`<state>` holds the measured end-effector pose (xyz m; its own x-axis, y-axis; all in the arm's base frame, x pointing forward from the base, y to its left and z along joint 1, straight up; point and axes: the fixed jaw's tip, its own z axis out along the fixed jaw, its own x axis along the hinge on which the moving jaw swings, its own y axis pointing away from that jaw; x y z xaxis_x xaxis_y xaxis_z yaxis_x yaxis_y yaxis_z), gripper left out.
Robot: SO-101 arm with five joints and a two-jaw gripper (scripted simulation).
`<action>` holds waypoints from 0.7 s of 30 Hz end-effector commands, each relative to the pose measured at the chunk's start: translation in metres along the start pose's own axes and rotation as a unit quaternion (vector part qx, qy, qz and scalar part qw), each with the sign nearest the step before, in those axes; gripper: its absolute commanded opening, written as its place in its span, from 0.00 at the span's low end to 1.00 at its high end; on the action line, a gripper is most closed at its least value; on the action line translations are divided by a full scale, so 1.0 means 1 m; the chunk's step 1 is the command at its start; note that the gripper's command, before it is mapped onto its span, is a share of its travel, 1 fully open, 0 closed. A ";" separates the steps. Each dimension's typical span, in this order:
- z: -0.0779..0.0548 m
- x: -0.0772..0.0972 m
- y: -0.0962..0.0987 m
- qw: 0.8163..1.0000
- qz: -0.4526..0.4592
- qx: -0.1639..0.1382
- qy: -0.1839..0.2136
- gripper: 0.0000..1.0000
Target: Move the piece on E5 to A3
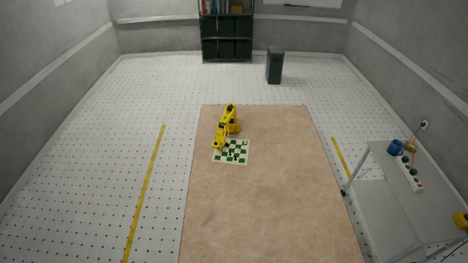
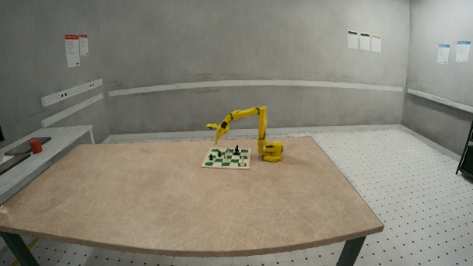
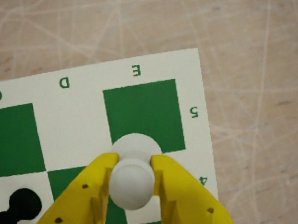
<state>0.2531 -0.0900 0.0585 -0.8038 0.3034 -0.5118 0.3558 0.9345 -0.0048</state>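
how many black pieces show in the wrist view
1 for sure: a black piece at the left edge, on the chessboard, beside the white piece held in the gripper. The yellow fingers may hide others.
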 end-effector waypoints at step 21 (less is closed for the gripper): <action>-0.049 0.075 0.108 0.963 -0.231 -0.138 -0.006 0.00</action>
<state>0.2197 0.0113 0.0585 -0.8599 -0.0437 -0.5087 -0.0416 0.9990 -0.0156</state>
